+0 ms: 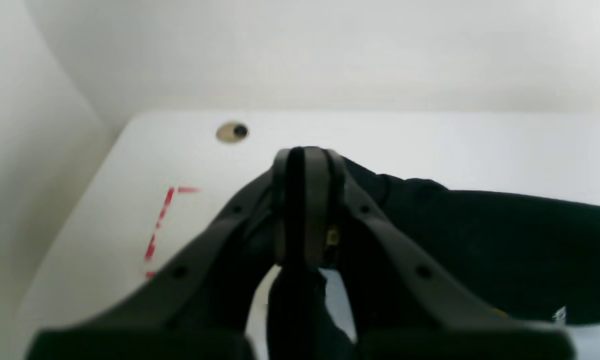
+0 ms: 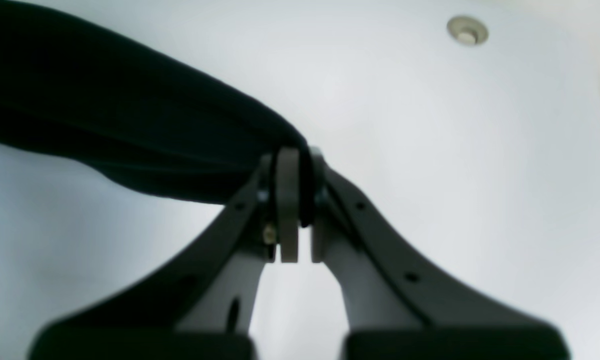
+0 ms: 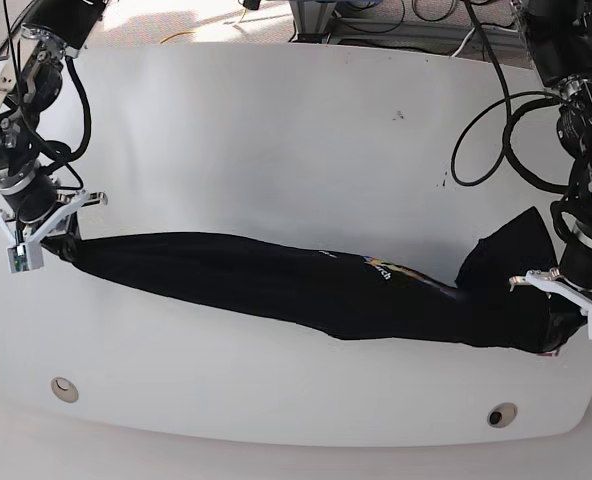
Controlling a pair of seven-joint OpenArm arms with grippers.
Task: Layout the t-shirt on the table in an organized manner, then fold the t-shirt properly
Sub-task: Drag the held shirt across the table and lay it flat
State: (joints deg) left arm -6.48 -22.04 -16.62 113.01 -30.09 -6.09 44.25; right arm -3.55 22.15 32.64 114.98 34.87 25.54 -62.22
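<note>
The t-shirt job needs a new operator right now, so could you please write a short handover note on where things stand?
Left gripper: shut on one end of the t-shirt, at the base view's right.
Right gripper: shut on the other end, at that view's left.
The t-shirt is stretched between the two arms as a bunched, twisted rope across the near half of the table, with a flap sticking up near the left gripper.
Done: both ends are gripped and the cloth is pulled taut.
Left: spread it flat, straighten the sleeves, then do every fold.
</note>
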